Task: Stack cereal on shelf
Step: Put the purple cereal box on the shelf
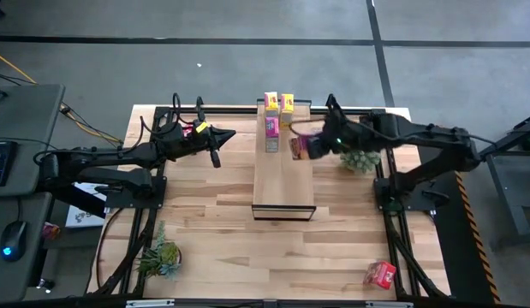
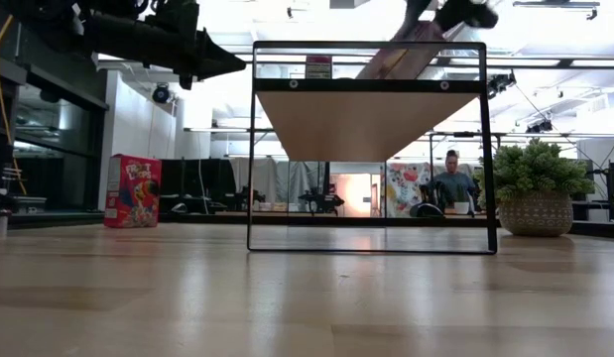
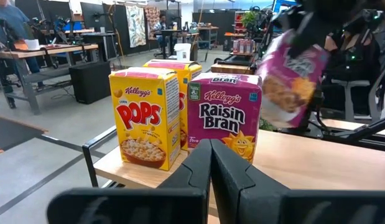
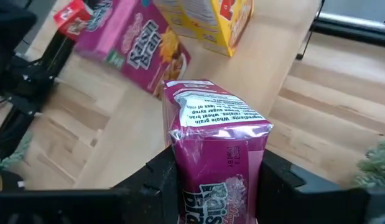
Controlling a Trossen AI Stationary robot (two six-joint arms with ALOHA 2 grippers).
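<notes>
High view: the shelf (image 1: 283, 175) is seen mid-desk, long axis running away from the near edge. Three boxes are stood at its far end: two yellow Pops boxes (image 1: 287, 107) and a standing Raisin Bran box (image 1: 271, 128) just in front of them. The near half of the shelf board is left bare. The right end effector (image 1: 309, 146) is held over the shelf's right edge, clamped on a pink Raisin Bran box (image 1: 299, 147). The left end effector (image 1: 226, 134) is parked left of the shelf, fingers together, nothing held. A red cereal box (image 1: 380, 274) is left lying near the desk's (image 1: 213, 222) front right corner, well apart from the shelf. One potted plant (image 1: 360, 159) sits right of the shelf, another plant (image 1: 160, 257) at front left.

Low view: the shelf's dark frame is seen end-on, board raised, open space under it. A Froot Loops box (image 2: 132, 190) is stood on the desk at left. A person is seen seated far behind.

Left wrist view: closed fingers (image 3: 192, 171) are pointed at the Pops and Raisin Bran fronts; the carried pink box is seen tilted in the air beside them.

Right wrist view: the pink box is gripped between both fingers (image 4: 156, 171), above the shelf board, near the standing boxes but apart from them.
</notes>
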